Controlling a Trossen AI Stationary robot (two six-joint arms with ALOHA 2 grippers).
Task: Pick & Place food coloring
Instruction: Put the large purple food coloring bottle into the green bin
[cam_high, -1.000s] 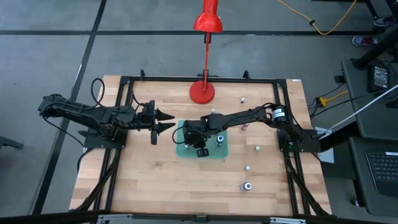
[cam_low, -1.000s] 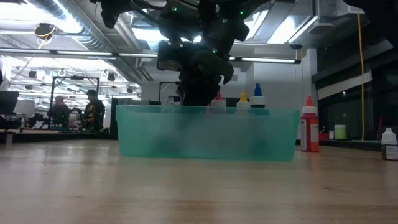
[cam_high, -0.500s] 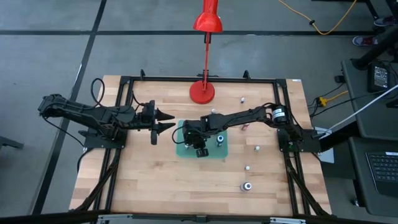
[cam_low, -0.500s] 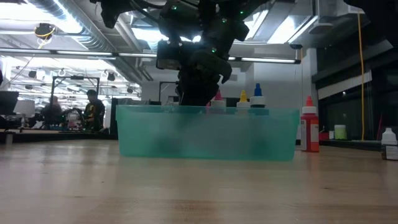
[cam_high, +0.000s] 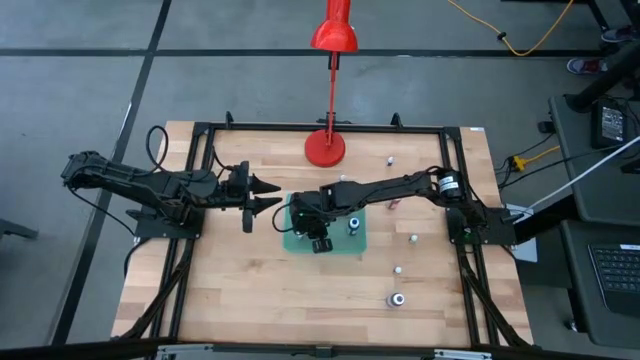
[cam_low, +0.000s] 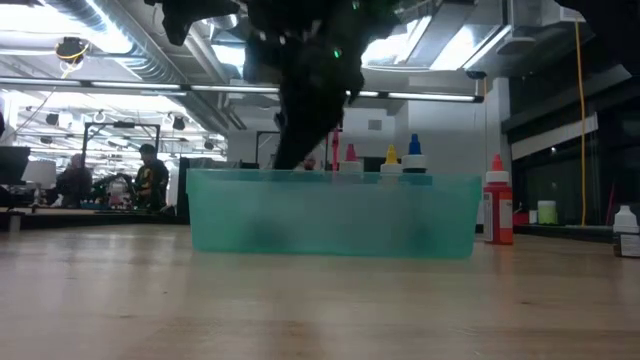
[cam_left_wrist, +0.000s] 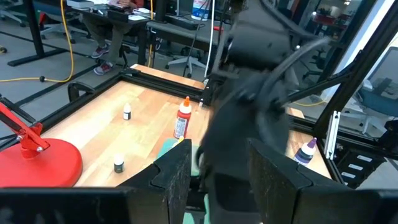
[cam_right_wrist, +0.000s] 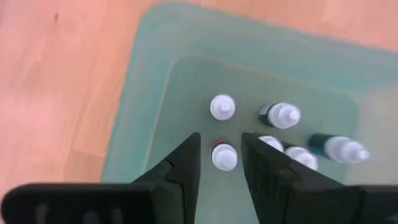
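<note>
- Several food coloring bottles (cam_right_wrist: 223, 107) are standing in the teal bin (cam_high: 296, 240) at the table's middle.
- The right gripper (cam_right_wrist: 219, 163) is lifting above them, fingers parted around nothing, so one bottle is likely just delivered.
- The left gripper (cam_high: 268, 195) is waiting left of the bin, its fingers spread and empty.
- More bottles (cam_high: 397, 299) are lying loose to the right.

Bright ceiling lights (cam_low: 440, 45) glare; right arm (cam_low: 305, 90) motion-blurred.

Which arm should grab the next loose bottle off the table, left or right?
Right, probably. The right gripper sits open over the green bin, just releasing, and the loose bottles stand on its side. The left gripper waits beside the bin, farther from them.
</note>
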